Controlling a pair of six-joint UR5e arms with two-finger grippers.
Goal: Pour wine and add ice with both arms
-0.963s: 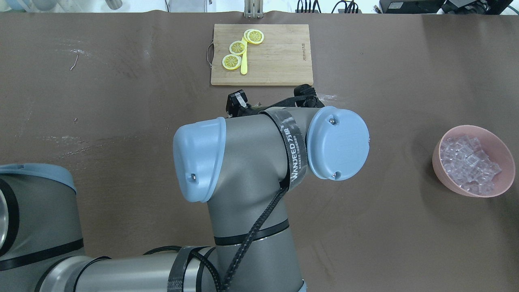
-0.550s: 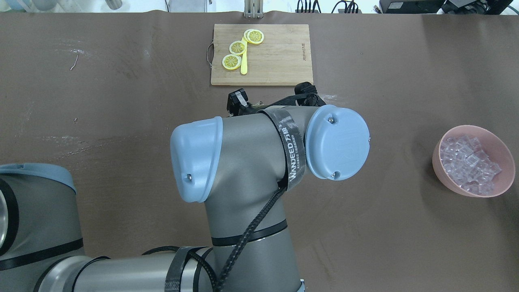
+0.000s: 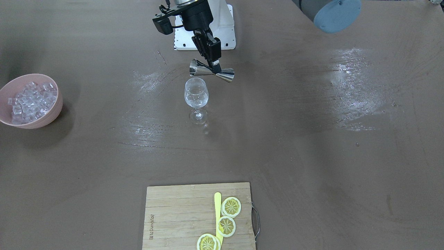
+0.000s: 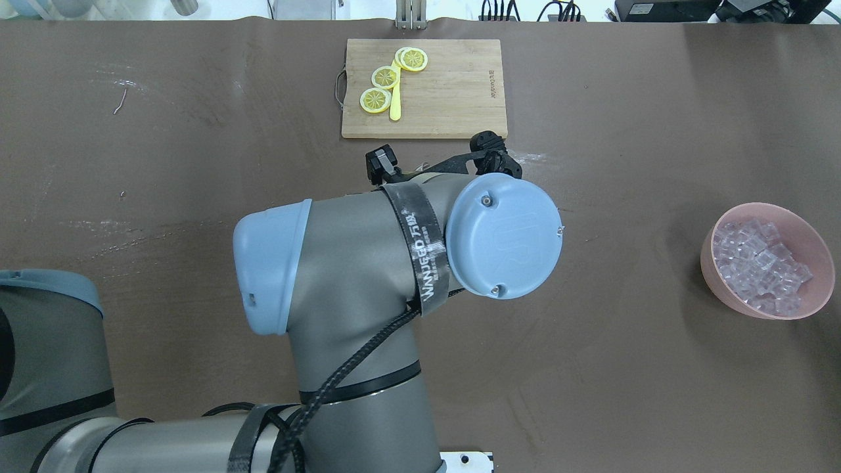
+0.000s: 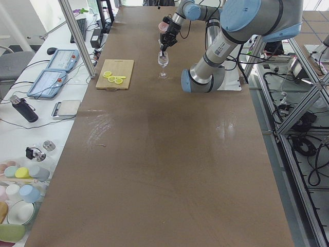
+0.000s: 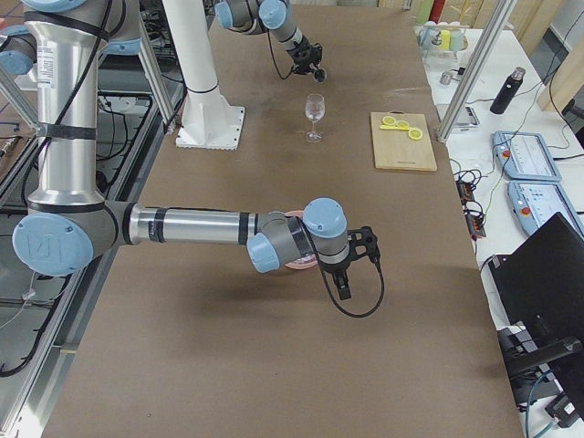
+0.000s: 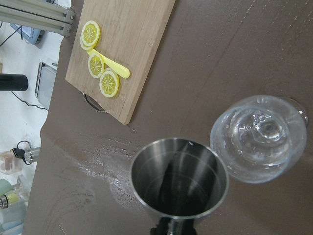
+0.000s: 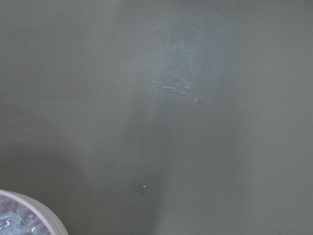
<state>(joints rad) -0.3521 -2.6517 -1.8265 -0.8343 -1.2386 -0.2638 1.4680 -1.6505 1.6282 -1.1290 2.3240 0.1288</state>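
The brown bench (image 3: pixel 312 139) carries an upright wine glass (image 3: pixel 196 95) near the robot's base. The left gripper (image 3: pixel 215 66) is clenched on the waist of a steel jigger (image 3: pixel 227 74), which is tipped sideways just above the glass's rim. The ice (image 3: pixel 29 99) fills a pink bowl (image 3: pixel 58 106) on the robot's right. The right gripper (image 6: pixel 343 285) hangs beside that bowl, and I cannot tell whether it is clenched or released. A bamboo cutting board (image 3: pixel 173 211) with lemon slices (image 3: pixel 231 206) lies at the far edge.

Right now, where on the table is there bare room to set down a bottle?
Bare: the wide stretch between the wine glass and the cutting board, and the span between the glass and the pink bowl of ice. Crowded: around the glass, where the left fingers hold the jigger.
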